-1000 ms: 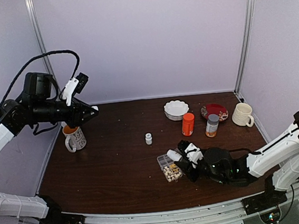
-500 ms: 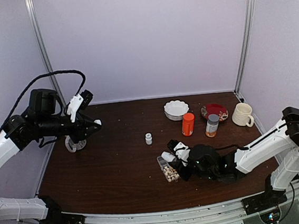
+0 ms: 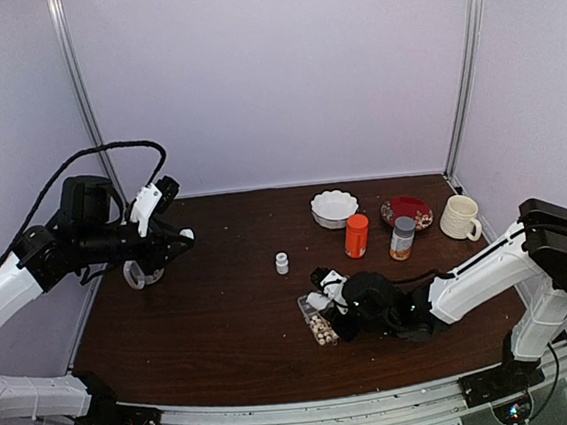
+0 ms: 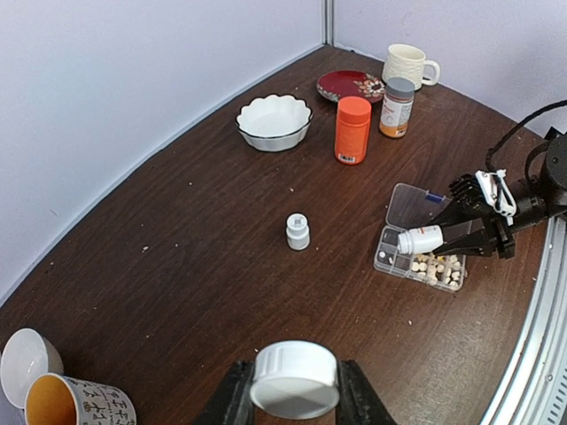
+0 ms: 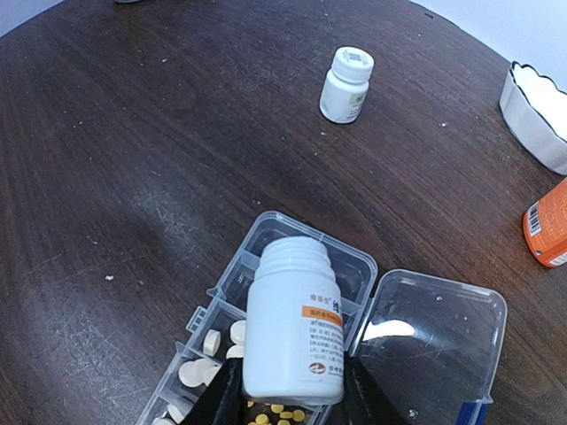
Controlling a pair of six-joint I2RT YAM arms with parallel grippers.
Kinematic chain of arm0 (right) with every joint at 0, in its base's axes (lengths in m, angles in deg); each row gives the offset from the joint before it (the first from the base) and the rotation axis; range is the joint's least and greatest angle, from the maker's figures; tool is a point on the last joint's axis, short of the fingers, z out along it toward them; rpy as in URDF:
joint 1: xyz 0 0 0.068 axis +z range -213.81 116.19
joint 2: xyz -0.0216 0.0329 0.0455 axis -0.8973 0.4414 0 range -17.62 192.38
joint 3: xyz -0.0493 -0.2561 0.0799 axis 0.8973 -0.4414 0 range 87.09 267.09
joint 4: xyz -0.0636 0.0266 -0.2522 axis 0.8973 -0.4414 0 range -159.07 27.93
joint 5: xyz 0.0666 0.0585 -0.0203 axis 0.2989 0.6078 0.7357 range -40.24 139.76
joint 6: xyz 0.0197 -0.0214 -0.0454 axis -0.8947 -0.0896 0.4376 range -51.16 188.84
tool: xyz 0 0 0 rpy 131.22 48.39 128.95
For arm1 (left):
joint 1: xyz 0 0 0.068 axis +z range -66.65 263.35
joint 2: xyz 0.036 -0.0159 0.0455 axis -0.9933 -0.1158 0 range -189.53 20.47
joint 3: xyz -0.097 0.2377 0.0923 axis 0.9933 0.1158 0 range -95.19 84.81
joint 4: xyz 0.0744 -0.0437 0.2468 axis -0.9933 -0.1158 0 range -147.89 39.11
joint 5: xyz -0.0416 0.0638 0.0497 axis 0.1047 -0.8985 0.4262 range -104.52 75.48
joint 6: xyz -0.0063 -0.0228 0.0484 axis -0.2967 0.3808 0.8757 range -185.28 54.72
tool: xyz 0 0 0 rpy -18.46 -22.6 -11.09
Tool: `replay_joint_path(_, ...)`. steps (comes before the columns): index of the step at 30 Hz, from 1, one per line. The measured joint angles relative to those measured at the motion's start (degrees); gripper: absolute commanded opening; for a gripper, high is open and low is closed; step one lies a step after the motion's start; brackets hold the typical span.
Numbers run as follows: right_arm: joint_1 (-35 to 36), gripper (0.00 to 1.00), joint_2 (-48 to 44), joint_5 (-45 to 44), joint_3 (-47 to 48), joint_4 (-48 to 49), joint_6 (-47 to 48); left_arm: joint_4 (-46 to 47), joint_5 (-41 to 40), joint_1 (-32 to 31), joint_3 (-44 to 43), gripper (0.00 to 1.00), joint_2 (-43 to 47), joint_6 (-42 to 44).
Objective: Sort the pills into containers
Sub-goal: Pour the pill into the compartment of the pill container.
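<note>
Partway, I'd say: pills [image 5: 211,341] fill some cells [image 5: 229,282], others are bare, right gripper [image 5: 292,394] clamped on the open bottle [image 5: 297,310], left gripper [image 4: 294,403] clamped on the cap [image 4: 294,376].

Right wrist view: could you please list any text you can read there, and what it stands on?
Nothing reads clearly enough to quote.
Label on the white bottle in the right gripper: orange band, print too blurred.
Label on the small capped bottle: too small.
Label on the orange bottle: barcode and print, too small.
</note>
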Motion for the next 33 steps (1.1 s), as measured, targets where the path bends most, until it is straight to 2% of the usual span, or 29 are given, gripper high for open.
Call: replay_joint_path(33, -0.22, 0.0, -1.07, 1.4, 0.48, -2.45, -0.31, -0.02, -0.72, 0.0, 0.0, 0.0, -1.11, 0.87)
